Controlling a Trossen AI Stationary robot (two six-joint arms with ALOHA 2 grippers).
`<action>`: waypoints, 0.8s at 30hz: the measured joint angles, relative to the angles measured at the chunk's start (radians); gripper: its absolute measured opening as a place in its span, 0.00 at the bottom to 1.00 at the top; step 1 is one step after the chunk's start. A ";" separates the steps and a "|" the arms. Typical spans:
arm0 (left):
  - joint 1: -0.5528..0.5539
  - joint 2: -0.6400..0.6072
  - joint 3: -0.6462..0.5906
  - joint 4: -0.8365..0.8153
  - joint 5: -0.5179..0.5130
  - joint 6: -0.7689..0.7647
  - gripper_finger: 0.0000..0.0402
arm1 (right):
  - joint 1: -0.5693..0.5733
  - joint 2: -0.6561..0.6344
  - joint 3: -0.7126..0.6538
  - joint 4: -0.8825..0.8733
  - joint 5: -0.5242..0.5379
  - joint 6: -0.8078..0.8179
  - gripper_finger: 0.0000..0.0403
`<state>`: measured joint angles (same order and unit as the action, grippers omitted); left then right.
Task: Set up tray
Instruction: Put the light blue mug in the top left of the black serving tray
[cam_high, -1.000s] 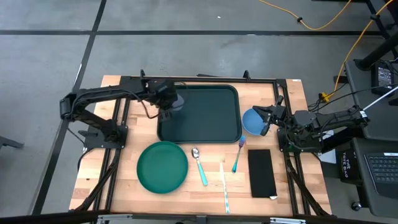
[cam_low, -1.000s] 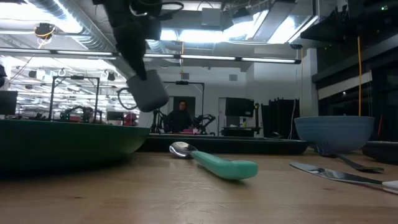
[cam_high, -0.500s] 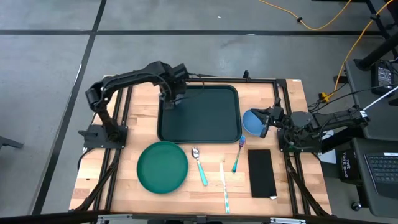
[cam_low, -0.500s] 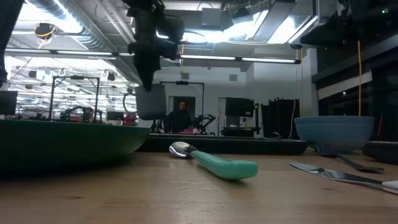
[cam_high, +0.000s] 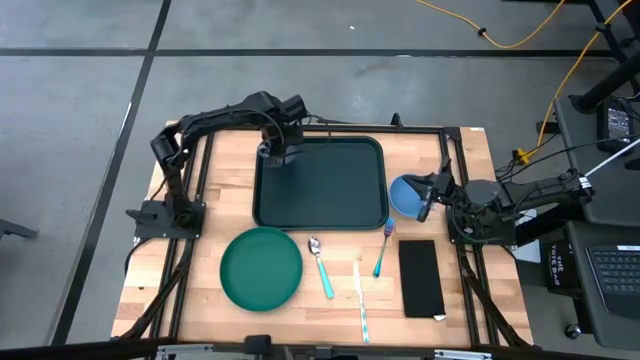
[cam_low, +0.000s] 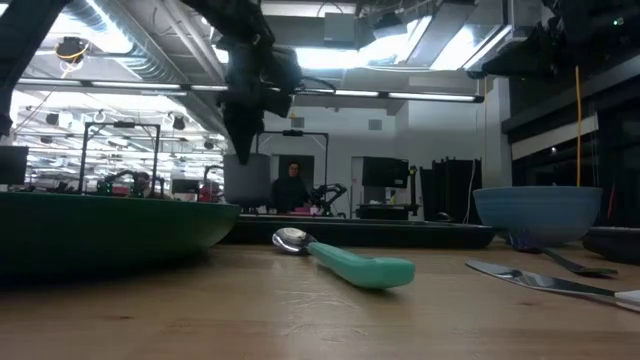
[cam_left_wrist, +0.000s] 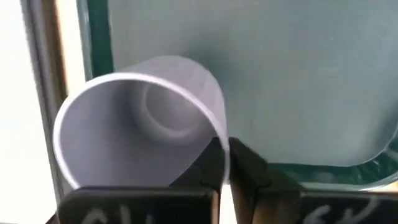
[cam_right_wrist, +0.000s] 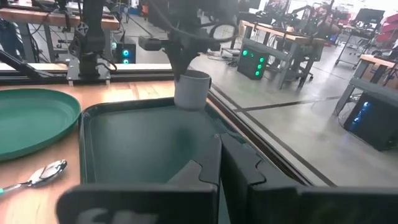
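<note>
The tray (cam_high: 335, 190), dark green with a raised rim, lies at the table's far middle. My left gripper (cam_high: 279, 150) hangs over its far left corner, shut on a pale grey cup (cam_high: 275, 158), which also shows in the low view as the cup (cam_low: 247, 180) and in the right wrist view as the cup (cam_right_wrist: 191, 90). My right gripper (cam_high: 430, 192) waits shut and level at the table's right side, above the right edge of a blue bowl (cam_high: 402, 196), pointing toward the tray (cam_right_wrist: 143, 137); nothing is between its fingers. My left gripper pinches the cup's wall at the rim (cam_left_wrist: 219, 134), one finger (cam_left_wrist: 208, 165) inside the cup and one outside. The fingers come from above, pointing down. The cup hangs upright, mouth up, over the tray's far left corner; whether its base touches the tray I cannot tell.
On the wood near the front lie a round green plate (cam_high: 260, 268), a teal-handled spoon (cam_high: 322, 265), a knife (cam_high: 360, 300), a teal-handled fork (cam_high: 383, 250) and a black napkin (cam_high: 420, 277). The blue bowl stands just right of the tray.
My left gripper has turned to point straight down and sunk a little toward the tray's far left corner. The cup, tilted a second ago, now hangs upright and lower.
</note>
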<state>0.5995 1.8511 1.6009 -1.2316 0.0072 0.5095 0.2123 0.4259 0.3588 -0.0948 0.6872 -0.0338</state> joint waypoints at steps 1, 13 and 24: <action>0.000 0.007 0.000 0.000 -0.006 0.019 0.01 | 0.000 0.000 0.000 0.000 0.000 0.000 0.02; 0.005 0.041 -0.001 0.042 -0.045 0.077 0.01 | 0.000 0.000 0.000 -0.009 0.000 0.005 0.02; 0.020 0.086 -0.001 0.056 -0.061 0.097 0.01 | 0.000 -0.001 -0.025 -0.006 0.001 0.002 0.02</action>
<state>0.6199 1.9366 1.5997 -1.1758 -0.0534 0.6070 0.2123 0.4253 0.3340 -0.1003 0.6880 -0.0320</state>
